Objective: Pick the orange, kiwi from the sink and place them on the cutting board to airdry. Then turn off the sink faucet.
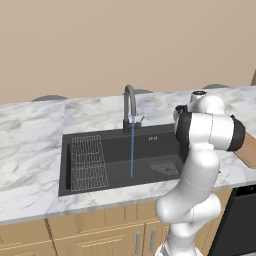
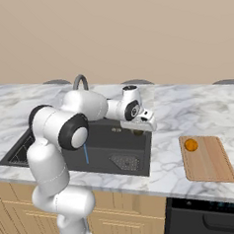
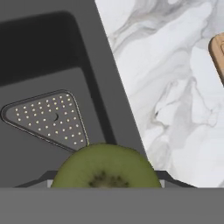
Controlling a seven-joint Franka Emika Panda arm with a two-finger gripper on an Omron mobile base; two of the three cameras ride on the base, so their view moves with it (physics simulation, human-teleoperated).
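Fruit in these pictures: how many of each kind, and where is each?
Orange: 1, lying on the cutting board.
Kiwi: 1, held between the jaws over the right edge of the sink.
Total: 2 fruits.

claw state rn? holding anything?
Claw: closed on the kiwi, carried above the sink's right edge.

Orange (image 2: 190,145) on cutting board (image 2: 211,162); kiwi (image 3: 106,167) above sink (image 3: 39,57).
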